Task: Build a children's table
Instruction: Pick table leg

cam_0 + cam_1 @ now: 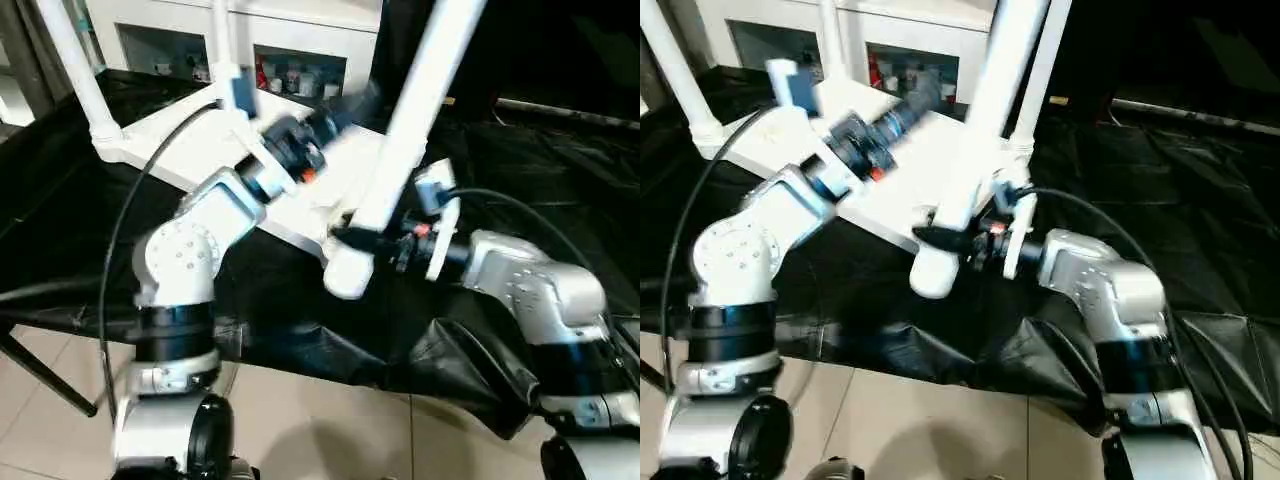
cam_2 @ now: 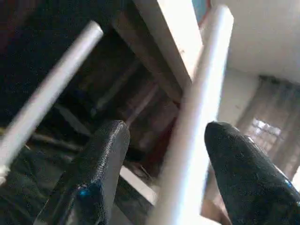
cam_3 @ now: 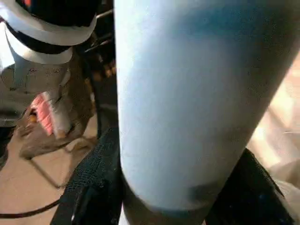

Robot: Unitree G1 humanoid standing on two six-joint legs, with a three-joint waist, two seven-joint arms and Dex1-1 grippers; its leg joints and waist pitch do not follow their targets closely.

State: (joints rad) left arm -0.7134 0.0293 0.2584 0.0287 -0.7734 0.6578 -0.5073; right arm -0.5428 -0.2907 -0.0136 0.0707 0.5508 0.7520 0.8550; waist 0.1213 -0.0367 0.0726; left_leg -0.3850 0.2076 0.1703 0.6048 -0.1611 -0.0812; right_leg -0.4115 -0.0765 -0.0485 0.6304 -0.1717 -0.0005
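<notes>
The children's table top [image 1: 195, 138] lies upside down on black cloth, white and ribbed. Three white legs stand in its corner sockets: the far-left leg [image 1: 70, 60], the back leg [image 1: 222, 35] and the right-hand leg [image 1: 1038, 70]. My right gripper [image 1: 352, 237] is shut on a loose leg [image 1: 400, 130] near its thick end. That leg slants up and away over the top's near corner. In the right wrist view the tube [image 3: 187, 93] sits tight between both fingers [image 3: 93, 187]. My left gripper [image 1: 925, 98] reaches over the top, open, with a white leg [image 2: 197, 122] running between its fingers [image 2: 105, 154]; which leg it is I cannot tell.
Black cloth [image 1: 520, 160] covers the work table and sags over its near edge. A white cabinet with glass-fronted shelves [image 1: 290, 55] stands behind. Tiled floor [image 1: 330, 430] lies in front. A black cable [image 1: 115, 240] loops beside my left forearm.
</notes>
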